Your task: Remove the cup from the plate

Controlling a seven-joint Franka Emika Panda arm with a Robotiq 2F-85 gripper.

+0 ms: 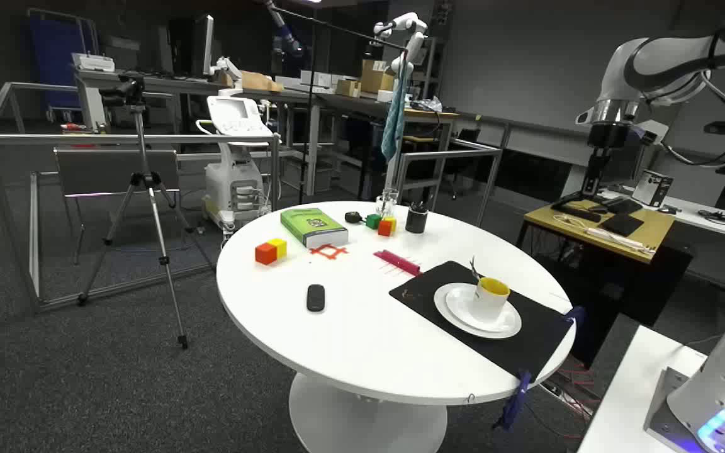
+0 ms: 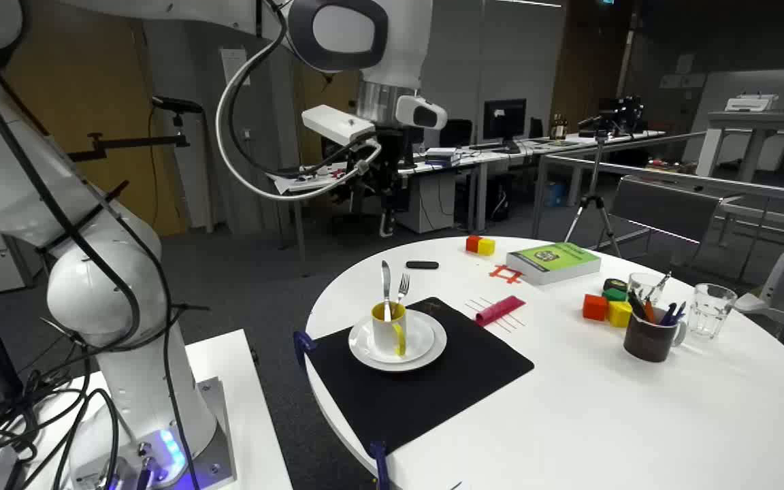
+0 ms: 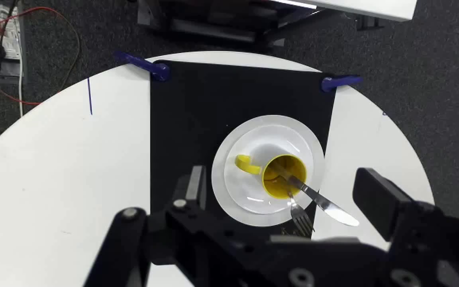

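The cup (image 1: 488, 306) is white outside and yellow inside, with a yellow handle. It stands upright on the stacked white plates in both exterior views (image 2: 385, 336). A knife (image 2: 386, 280) and a fork (image 2: 403, 286) stand in it. In the wrist view the cup (image 3: 276, 187) has its handle towards the left, and the knife and fork lean out to the lower right. A smaller plate (image 3: 240, 187) lies on a larger plate (image 3: 219, 175). My gripper (image 3: 284, 193) is open and empty, high above the cup and plates. It also hangs above the table in an exterior view (image 2: 384, 204).
The plates rest on a black mat (image 2: 474, 367), clamped by blue clips (image 3: 159, 71) at the round table's edge. A green book (image 1: 313, 226), coloured blocks (image 1: 266, 253), a black remote-like object (image 1: 316, 297), a pink roll (image 2: 499, 310), a pen mug (image 2: 649, 337) and glasses (image 2: 708, 309) stand farther off.
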